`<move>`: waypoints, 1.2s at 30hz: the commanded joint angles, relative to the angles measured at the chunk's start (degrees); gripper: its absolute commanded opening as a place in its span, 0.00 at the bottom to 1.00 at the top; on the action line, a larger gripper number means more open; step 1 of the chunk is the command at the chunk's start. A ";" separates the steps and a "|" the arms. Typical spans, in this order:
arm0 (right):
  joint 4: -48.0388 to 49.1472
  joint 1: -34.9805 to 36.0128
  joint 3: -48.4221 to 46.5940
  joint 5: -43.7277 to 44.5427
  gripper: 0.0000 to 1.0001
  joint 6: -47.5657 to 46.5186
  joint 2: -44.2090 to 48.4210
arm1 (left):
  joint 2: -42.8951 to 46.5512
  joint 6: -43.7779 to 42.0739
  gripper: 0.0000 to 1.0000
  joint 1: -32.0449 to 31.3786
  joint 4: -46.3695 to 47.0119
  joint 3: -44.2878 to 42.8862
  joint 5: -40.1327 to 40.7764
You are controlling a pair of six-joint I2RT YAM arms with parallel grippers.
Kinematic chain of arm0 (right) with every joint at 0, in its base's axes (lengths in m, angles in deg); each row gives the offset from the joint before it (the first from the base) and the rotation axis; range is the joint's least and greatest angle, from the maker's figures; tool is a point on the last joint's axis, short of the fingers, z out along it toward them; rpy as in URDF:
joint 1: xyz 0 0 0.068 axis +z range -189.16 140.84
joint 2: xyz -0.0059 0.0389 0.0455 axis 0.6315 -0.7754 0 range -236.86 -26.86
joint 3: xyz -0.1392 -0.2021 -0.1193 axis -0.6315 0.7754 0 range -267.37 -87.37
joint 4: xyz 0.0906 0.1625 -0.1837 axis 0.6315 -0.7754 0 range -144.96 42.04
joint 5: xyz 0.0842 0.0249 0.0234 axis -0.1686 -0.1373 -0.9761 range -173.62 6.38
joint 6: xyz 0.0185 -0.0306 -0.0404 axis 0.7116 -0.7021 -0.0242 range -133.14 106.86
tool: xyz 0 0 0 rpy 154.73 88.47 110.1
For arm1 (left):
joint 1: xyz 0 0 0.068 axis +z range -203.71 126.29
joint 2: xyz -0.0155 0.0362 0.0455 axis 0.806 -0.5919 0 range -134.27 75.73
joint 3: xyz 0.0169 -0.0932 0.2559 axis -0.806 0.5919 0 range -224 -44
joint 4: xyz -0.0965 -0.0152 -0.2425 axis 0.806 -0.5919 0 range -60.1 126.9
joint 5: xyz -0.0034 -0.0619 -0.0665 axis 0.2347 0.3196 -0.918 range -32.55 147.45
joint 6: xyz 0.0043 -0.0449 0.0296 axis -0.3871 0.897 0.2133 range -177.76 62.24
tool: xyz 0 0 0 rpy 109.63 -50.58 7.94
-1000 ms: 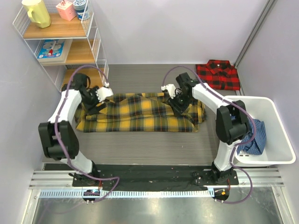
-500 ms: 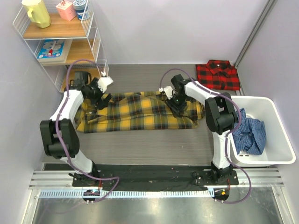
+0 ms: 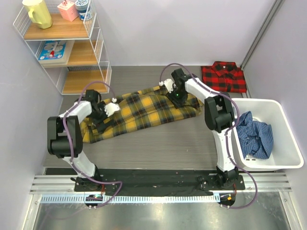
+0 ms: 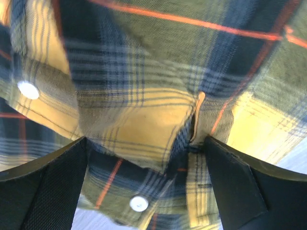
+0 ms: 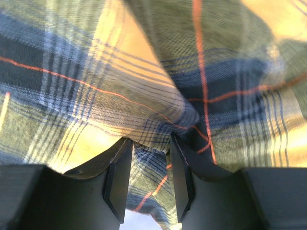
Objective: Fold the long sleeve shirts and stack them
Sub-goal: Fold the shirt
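Note:
The yellow plaid long sleeve shirt (image 3: 144, 111) lies flattened in a slanted strip, from near left to far right. My left gripper (image 3: 108, 111) is over its left part. In the left wrist view its jaws stand wide apart over the cloth (image 4: 144, 91), and the left gripper (image 4: 146, 146) is open with a buttoned edge between the fingers. My right gripper (image 3: 174, 94) is on the shirt's far right part. It is part open on a fold of the yellow cloth (image 5: 96, 72), which shows pinched in the right gripper (image 5: 150, 143). The red-and-black shirt (image 3: 223, 76) lies folded at the back right.
A white bin (image 3: 283, 143) at the right holds a crumpled blue plaid shirt (image 3: 256, 139). A wire shelf rack (image 3: 67, 45) with a yellow jug and small items stands at the back left. Grey walls close in on both sides.
The yellow shirt has swung from level to slanted. My left gripper moved toward the near side with its left end. My right gripper moved back and left with the right end.

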 commanded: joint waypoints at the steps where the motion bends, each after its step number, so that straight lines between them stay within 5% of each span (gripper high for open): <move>1: 11.56 -0.38 -4.42 3.45 0.43 -0.76 -6.20 | 5.01 -6.96 1.00 -4.30 -7.54 8.40 3.18; 10: 18.08 -0.99 -18.14 11.17 0.48 -1.73 -12.37 | 9.07 4.88 1.00 -27.31 -16.42 6.51 -3.75; 16: 19.07 -3.54 -19.11 11.36 0.66 0.91 -6.04 | -0.23 18.17 1.00 -43.67 -15.46 -4.65 -6.92; 19: 16.79 -4.07 -17.19 9.96 0.70 2.40 -1.39 | -5.68 25.28 1.00 -46.68 -14.14 -11.24 -8.85; 24: 11.78 -4.16 -10.35 2.58 0.73 6.35 7.22 | -3.78 29.17 1.00 -45.91 -15.37 -15.04 -6.85; 31: 6.06 -3.98 -3.91 -6.92 0.74 9.69 12.07 | 6.86 21.62 1.00 -35.01 -25.36 -6.09 -0.42; 36: 1.49 -3.72 -1.81 -16.12 0.62 12.51 12.33 | 15.38 15.11 1.00 -32.10 -25.22 0.60 5.89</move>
